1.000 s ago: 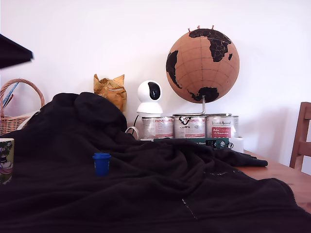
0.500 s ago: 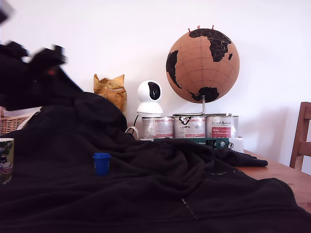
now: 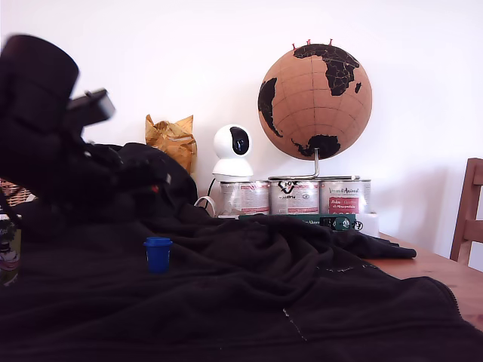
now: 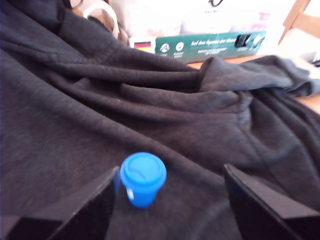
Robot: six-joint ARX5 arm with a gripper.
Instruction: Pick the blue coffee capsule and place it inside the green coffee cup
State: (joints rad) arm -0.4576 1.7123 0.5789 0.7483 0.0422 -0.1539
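The green coffee cup [image 3: 8, 260] stands at the exterior view's left edge, mostly hidden behind the blurred dark arm; its inside cannot be seen. The blue coffee capsule [image 4: 142, 179], a small smooth plastic pod with a wider flat rim, stands upright on a soft, wrinkled dark blanket [image 4: 150, 115] covering the counter [image 3: 438, 275]. The end effector [image 4: 170, 205] is released, its two dark fingers spread wide, the capsule just beside one of them.

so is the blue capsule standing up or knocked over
Standing up. The blue coffee capsule sits upright on the dark blanket, wide flat rim on top, tapered body below; the wrist view shows its round top.
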